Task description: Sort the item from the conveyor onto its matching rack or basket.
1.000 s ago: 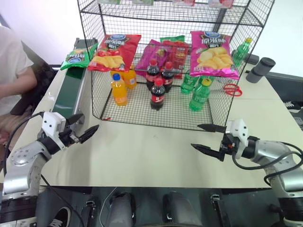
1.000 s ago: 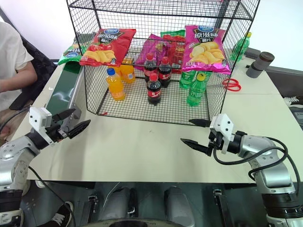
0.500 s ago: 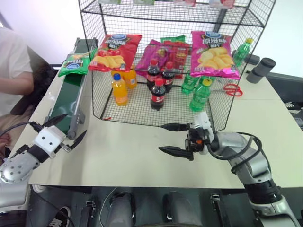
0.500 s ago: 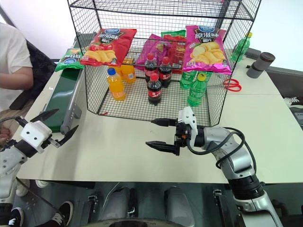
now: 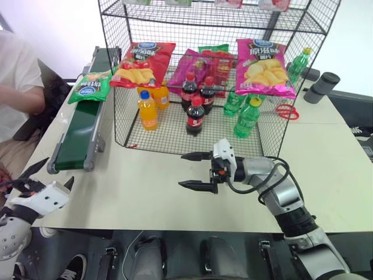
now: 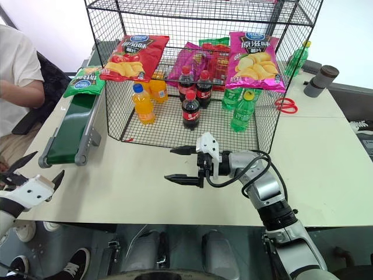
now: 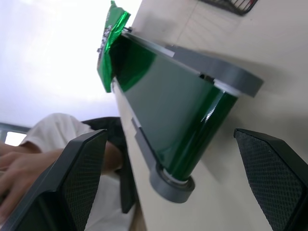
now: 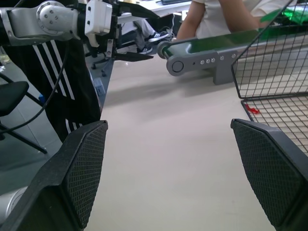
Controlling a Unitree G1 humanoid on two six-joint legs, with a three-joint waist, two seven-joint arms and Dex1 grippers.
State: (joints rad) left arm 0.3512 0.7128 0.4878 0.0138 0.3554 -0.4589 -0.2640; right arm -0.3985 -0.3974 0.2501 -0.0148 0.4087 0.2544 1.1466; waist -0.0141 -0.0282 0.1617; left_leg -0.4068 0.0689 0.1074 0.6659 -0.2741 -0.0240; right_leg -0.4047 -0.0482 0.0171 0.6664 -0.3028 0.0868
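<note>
Pale tabletop (image 5: 145,192) stretches across your view, with the big black wire rack (image 5: 215,81) standing on its far half. Your green crisp bag (image 5: 88,87) lies on the far part of the dark green conveyor (image 5: 78,131), which runs along the rack's left side, just beside it. Your left gripper (image 5: 44,177) hangs off the table's near left corner, near the belt's near end, its two fingers spread wide and holding nothing. Your right gripper (image 5: 193,171) sits over the middle of the table in front of the rack, pointing left, fingers likewise wide apart and empty. Hung on the rack's front you have a red crisp bag (image 5: 141,63) and a magenta crisp bag (image 5: 262,67); drink bottles (image 5: 195,114) stand inside on its floor. Someone in a white shirt (image 6: 17,76) sits beyond the conveyor on your left.
</note>
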